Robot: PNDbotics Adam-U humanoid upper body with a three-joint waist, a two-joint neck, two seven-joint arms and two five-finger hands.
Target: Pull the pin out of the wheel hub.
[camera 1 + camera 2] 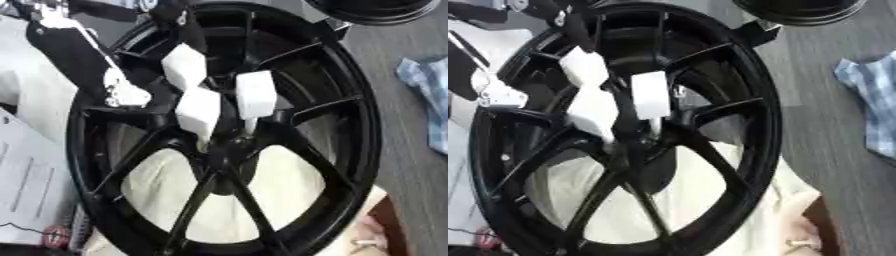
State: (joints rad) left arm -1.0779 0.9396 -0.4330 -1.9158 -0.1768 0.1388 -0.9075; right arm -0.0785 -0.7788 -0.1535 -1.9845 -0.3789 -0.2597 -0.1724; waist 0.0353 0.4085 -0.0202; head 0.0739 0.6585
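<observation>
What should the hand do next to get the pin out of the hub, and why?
Probably move in to the hub, close the fingers and draw straight back. The left hand comes in from the upper left, its white fingertips over the upper-left part of the wheel. The pin itself is not visible, so the grip is uncertain.

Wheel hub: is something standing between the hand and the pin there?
White blocks stand between the hand and the centre of the hub. The left hand is over the upper-left part of the wheel; the pin itself cannot be made out.
</observation>
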